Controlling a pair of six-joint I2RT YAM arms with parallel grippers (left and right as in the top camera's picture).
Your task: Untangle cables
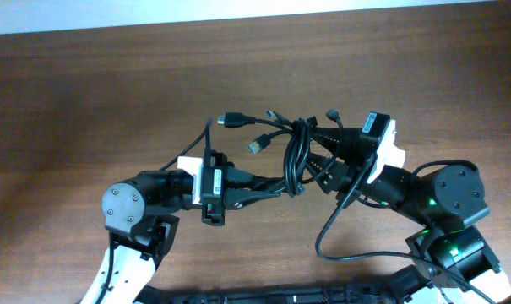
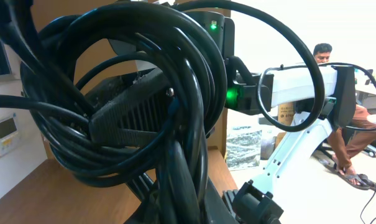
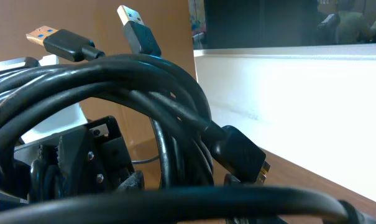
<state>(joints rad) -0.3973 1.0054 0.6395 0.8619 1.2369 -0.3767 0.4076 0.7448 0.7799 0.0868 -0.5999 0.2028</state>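
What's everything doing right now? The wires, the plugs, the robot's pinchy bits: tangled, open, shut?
Thin black cables: tangled in one looped bundle between the two arms.
Black USB plugs: loose, sticking out of the bundle.
Left arm's jaws: shut on the bundle.
Right arm's jaws: in among the loops; partly open; closing or not, cannot tell.
Small green light on the right arm: lit.
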